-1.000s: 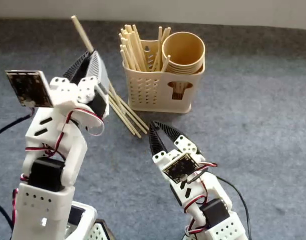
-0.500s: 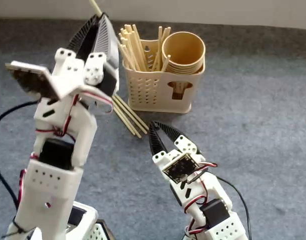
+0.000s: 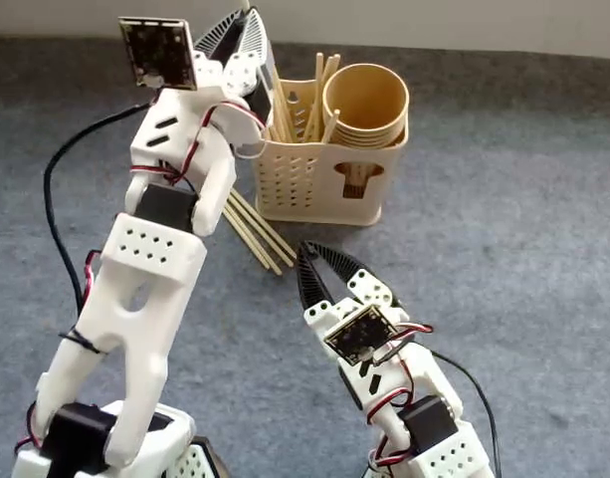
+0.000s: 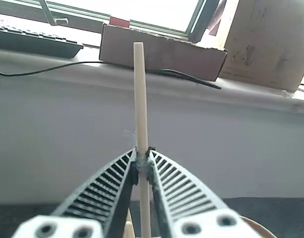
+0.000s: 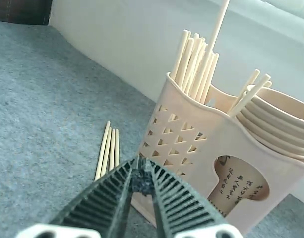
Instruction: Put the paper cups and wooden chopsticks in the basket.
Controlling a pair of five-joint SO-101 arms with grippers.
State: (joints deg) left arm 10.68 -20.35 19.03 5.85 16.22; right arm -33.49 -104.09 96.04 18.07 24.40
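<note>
Resting low on the near side of the basket [image 3: 314,184], the right gripper [image 3: 306,254] has its ribbed black jaws pressed together with nothing between them. A few loose chopsticks [image 3: 253,234] lie flat on the grey carpet [image 3: 504,249], just beside the basket's near corner on the robot's left. Their long axes run diagonally away from that corner. The right gripper is near them, while the left arm is raised high, so the right arm looks the closer one for picking them up.

The basket is pale cream plastic, boxy, with walls pierced by small slots and a keyhole-shaped cut-out in its near face. A stack of smooth tan paper cups [image 3: 369,100] sits upright in its right compartment. A bundle of chopsticks [image 5: 194,57] stands on end in the left compartment, thin, round, pale wood.

Above the basket's far left corner, the left gripper [image 4: 143,157] is clamped narrowly on a single chopstick [image 4: 139,99]. The stick's long axis runs close to vertical, with its upper part standing clear of the jaws. Its lower end is hidden behind the arm, so I cannot tell whether it is already among the bundle. Dropping it in seems to depend on that lower end pointing inside the left compartment's rim.
</note>
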